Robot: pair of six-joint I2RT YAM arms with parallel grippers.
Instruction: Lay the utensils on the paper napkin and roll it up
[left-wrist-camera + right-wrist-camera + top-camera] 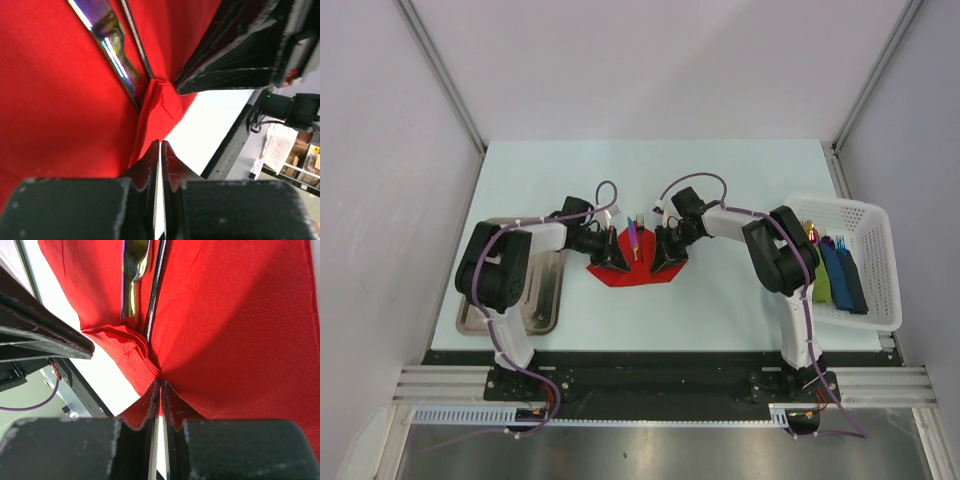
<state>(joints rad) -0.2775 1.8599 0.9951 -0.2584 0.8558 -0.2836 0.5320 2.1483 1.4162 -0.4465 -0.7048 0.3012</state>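
2 utensils (pixel 134 270) on 1 napkin (pixel 240 330)

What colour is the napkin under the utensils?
The paper napkin is bright red; clearest in right wrist view.

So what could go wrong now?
1. The left gripper and right gripper both pinch the edge of the thin napkin. If they pull apart, it could tear.
2. The utensils lie loose on the napkin. Lifting the paper could let them slide off.
3. The grippers are very close together, so they might bump.
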